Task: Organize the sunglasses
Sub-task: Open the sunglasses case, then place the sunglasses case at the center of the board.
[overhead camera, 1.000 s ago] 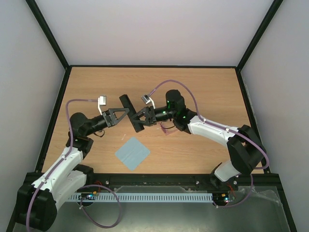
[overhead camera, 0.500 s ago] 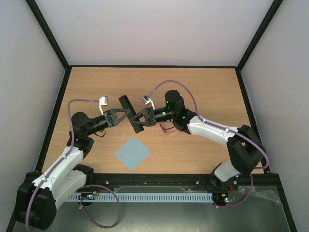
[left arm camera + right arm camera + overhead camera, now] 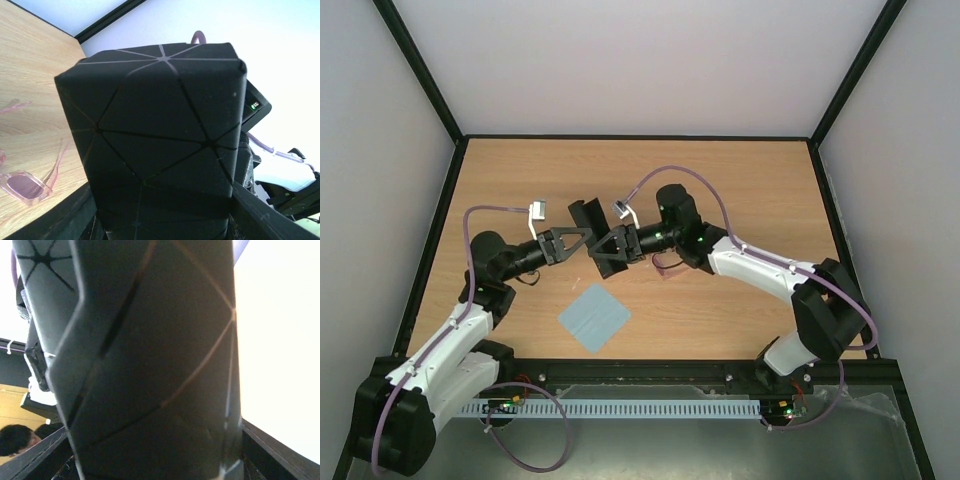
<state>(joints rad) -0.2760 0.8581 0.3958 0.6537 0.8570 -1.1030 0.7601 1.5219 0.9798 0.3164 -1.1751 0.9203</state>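
1. Since a second ago, the left pincer (image 3: 570, 242) has crept a little to the right. It is clenched on the near-left side of the case (image 3: 588, 213), which fills its wrist view between the fingers.
2. That black case no longer reads from above as one flat slanted bar. Its far end looks broader, as if rolled or tipped up, though I cannot tell whether it has opened. The blue cloth (image 3: 594, 317) lies nearer the arm bases, apart from it and unmoved.
3. On the case's other side, the right pincer (image 3: 609, 247) has shifted slightly left with it and appears to be grasping it as well.
4. Right of the case, the sunglasses (image 3: 666, 264) rest on the counter, partly hidden under the right wrist.
   - The left wrist view shows one pink lens and two spread arms.
   - The right arm is the nearer one, but both pincers are occupied, so I judge the case must be settled first.
   - From above, the frame's long axis is too hidden to read.
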